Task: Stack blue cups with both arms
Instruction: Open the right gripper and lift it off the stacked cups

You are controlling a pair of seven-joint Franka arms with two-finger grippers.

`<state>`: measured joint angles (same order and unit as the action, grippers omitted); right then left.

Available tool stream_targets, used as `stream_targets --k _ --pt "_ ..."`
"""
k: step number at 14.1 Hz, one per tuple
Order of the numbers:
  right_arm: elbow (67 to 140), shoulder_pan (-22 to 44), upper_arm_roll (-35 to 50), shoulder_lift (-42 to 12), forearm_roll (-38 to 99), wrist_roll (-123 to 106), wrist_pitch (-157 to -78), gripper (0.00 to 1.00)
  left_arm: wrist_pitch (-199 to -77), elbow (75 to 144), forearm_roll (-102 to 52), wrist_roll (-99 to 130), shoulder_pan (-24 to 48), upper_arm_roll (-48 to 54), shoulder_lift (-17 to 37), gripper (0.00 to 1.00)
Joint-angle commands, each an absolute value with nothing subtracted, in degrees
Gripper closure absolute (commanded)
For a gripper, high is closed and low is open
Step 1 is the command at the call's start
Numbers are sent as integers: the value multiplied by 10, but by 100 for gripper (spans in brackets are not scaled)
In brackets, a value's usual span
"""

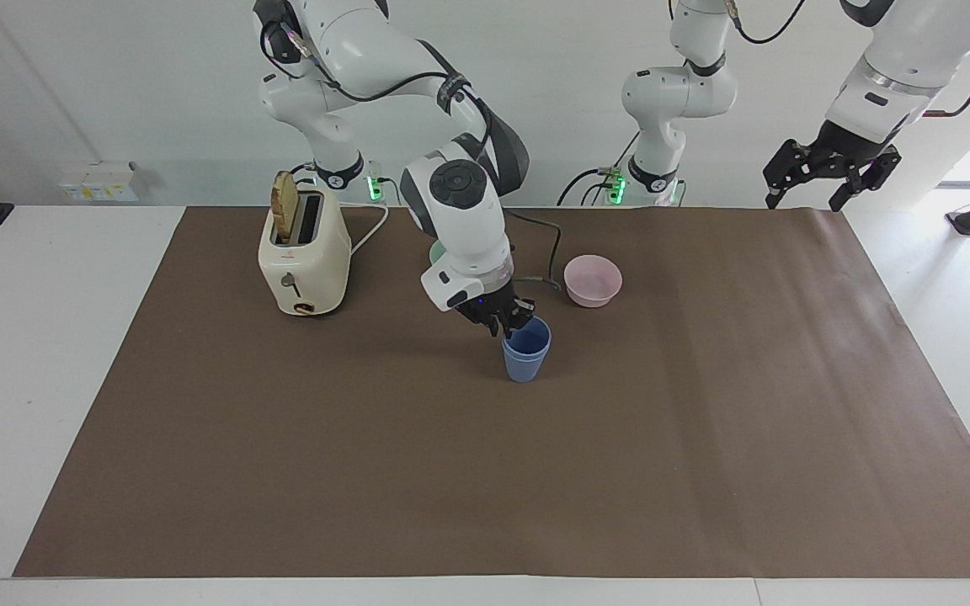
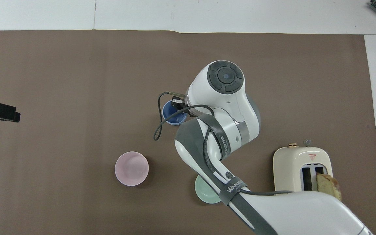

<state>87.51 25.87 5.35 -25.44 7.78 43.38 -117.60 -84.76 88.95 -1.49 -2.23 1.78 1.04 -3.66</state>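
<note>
Right gripper point(image 1: 508, 326) angled down at rim of nested blue cups point(image 1: 526, 354), jaws' state unclear, cups upright mid-desk near pink bowl point(image 1: 593, 280), left gripper point(image 1: 828, 172) waiting raised over desk edge, jaws spread.

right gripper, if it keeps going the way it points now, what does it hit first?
Most likely the stacked blue cups. The right gripper points down at a slant, right at the rim of the top cup, so the rim or inner wall would come first. Whether it touches already cannot be told.
</note>
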Motion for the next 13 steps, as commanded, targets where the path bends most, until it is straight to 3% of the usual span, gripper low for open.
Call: stream_targets --k 1,8,13 --pt "882 256 56 -252 78 425 -1188 0 -845 903 -19 -18 14 11 -50 0" --pt "846 236 53 -241 80 425 -1167 0 -846 898 -18 -17 12 11 -48 0" --pt "817 181 51 -196 73 404 -1087 0 -839 903 -18 -15 14 11 -50 0"
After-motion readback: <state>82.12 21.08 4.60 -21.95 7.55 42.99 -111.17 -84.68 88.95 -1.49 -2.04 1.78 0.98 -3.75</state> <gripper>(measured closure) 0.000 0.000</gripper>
